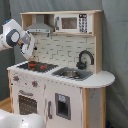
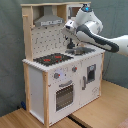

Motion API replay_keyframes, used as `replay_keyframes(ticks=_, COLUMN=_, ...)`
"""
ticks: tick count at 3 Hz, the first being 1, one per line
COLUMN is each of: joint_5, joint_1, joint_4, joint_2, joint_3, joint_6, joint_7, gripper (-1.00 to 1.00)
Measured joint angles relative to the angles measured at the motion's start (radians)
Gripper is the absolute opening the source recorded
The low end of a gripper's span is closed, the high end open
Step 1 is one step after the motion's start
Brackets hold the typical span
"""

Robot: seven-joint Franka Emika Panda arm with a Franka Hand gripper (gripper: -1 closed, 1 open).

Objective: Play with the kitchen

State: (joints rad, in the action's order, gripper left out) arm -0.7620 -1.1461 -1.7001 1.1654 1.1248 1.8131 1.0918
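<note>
- Leftmost in the first exterior view, my arm enters from the first exterior view's left edge; my claw (image 1: 31, 56) hangs over the black stovetop (image 1: 38, 66), clear of its surface. Its fingers are apart.
- Kitchen (image 1: 60, 75): a tall white and light-wood toy unit, upright, filling the middle of both exterior views; in the second exterior view it (image 2: 62, 70) stands on a wooden floor (image 2: 100, 107).
- Hood (image 1: 40, 26): grey, directly above the stovetop, under the top shelf.
- Knobs (image 1: 34, 83): on the white front panel below the stovetop, above the oven door (image 1: 28, 104).
- Microwave (image 1: 74, 23): on the upper shelf, to the right of the hood in the first exterior view.
- Sink (image 1: 73, 74): grey, set into the counter (image 1: 102, 79) beside the stovetop, with the black faucet (image 1: 85, 59) curving over its far side.
- Second exterior view: my arm reaches in from the second exterior view's right, the claw (image 2: 70, 43) poised near the sink end of the stovetop (image 2: 52, 59).
</note>
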Motion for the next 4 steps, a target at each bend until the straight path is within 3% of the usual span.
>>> replay_keyframes(ticks=4, joint_5=0.0, joint_1=0.162, joint_4=-0.237, joint_2=0.169, joint_3=-0.063, joint_6=0.3, joint_7=0.205, gripper=1.0)
